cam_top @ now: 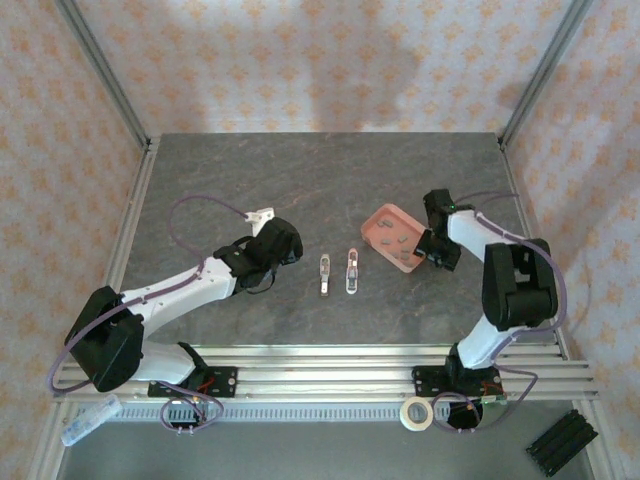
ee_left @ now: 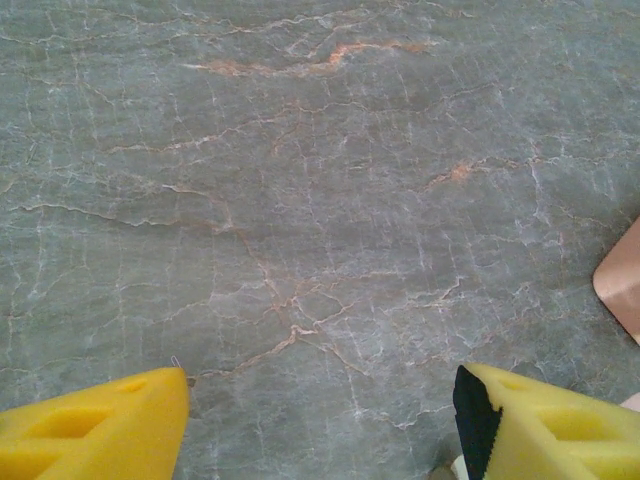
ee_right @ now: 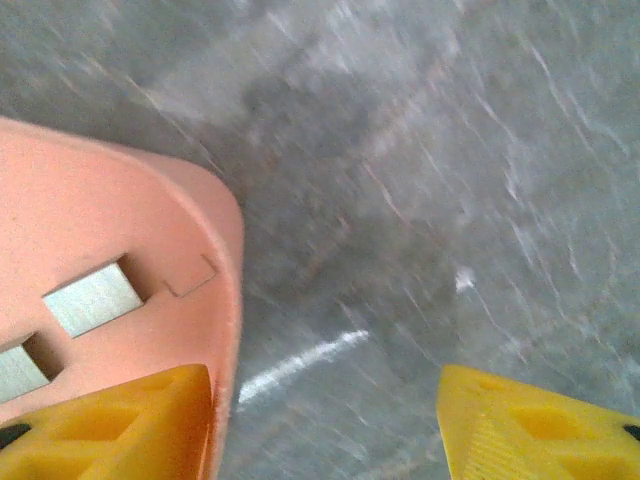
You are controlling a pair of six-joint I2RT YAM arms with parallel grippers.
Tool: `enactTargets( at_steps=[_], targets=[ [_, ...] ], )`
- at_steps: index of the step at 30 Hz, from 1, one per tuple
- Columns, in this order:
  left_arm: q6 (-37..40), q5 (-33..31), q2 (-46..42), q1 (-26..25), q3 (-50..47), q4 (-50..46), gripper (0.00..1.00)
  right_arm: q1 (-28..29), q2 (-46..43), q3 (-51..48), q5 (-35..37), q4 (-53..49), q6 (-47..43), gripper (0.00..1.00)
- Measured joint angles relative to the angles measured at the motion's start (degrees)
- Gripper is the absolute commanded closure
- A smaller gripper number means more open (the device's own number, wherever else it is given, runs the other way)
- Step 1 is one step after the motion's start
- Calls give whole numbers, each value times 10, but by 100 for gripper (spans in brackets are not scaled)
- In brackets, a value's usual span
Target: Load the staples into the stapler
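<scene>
Two tools, both with jaws apart and empty: the right tool (ee_right: 325,425) straddles the rim of the pink tray (ee_right: 110,200), we judge to grip that rim and move the tray; the left tool (ee_left: 320,420) hovers over bare surface (ee_left: 300,200) near two staplers (cam_top: 325,273), likely to steady one.

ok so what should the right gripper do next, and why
Probably close the right gripper on the tray's rim and move the tray. For now the gap lies mostly over bare table beside the tray's edge.
</scene>
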Motion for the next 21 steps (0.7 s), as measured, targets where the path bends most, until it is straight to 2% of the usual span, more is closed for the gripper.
enactTargets(
  at_steps=[9,21],
  targets=[
    [2,10,0,0,0,1,29,6,-119,-125,-32,-11,37,39],
    [5,25,-1,0,-2,13,29,67,-252,-190,-48,-72,107,39]
  ],
)
